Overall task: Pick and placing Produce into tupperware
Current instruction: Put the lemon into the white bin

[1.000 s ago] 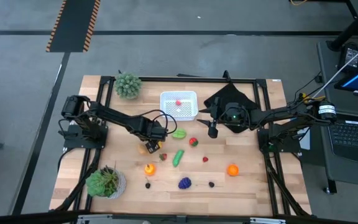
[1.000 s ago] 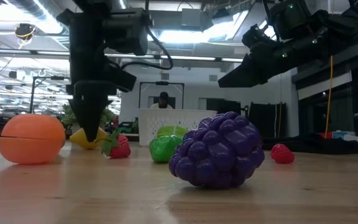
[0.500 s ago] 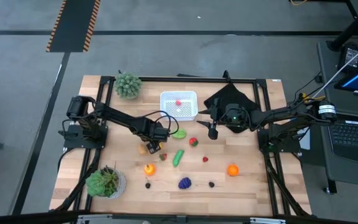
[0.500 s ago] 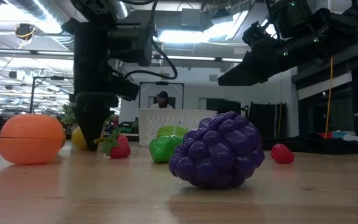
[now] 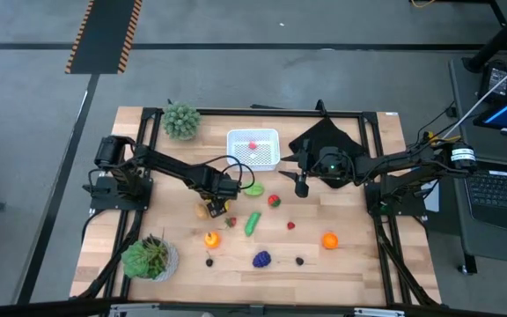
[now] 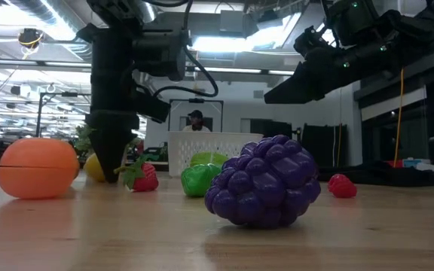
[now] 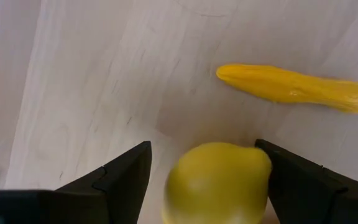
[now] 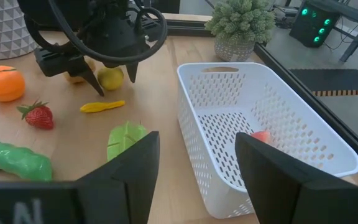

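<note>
- While the left tool (image 5: 216,208) stands point-down on the counter (image 5: 359,264), a yellow lemon (image 7: 218,182) sits between its two dark fingers (image 7: 114,180), which stand spread on either side of it with gaps showing, so nothing is clenched.
- Just past the lemon in the left wrist view lies a slim yellow pepper (image 7: 297,88), flat on the wood and apart from the fingers.
- From table height, a purple grape bunch (image 6: 264,181) is nearest, with an orange (image 6: 38,167) off to one side, then a strawberry (image 6: 143,175) and a green pepper (image 6: 197,181) farther back, near the lowered left tool.
- Seen from above, the left arm reaches from the counter's left edge toward the middle, its wrist bent straight down over the lemon.
- Beyond that, the white tupperware (image 5: 253,150) rests near the counter's far edge, between a potted plant (image 5: 182,120) and a black cloth (image 5: 324,136); one red piece (image 8: 261,136) lies inside.
- Raised above the counter just right of the tub hangs the right tool (image 5: 300,184), its arm stretched in from the right edge; its fingers are parted with nothing between them.
- No readable writing shows on any item.
</note>
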You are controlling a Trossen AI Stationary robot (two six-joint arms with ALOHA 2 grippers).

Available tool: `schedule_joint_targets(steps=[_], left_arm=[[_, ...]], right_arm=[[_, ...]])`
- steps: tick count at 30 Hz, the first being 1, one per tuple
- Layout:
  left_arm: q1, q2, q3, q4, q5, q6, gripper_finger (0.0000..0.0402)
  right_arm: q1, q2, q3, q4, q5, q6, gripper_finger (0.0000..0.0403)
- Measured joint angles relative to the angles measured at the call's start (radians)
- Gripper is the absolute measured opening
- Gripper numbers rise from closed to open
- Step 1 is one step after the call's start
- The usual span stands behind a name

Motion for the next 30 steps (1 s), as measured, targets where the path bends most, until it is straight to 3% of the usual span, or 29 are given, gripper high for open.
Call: schedule_joint_targets(steps=[14,25,30], left_arm=[[-0.001,0.001,-0.001,-0.035,0.015,0.058,0.0276],[0.011,0.002,-0.001,-0.032,0.028,0.059,0.0203],[0.017,0.001,-0.002,-0.030,0.029,0.060,0.0203]], right_arm=[[0.000,0.000,0.000,0.000,0.000,0.000,0.0212],[0.000,0.000,0.000,0.000,0.000,0.002,0.0212],[0.000,0.000,0.000,0.000,0.000,0.002,0.0212]])
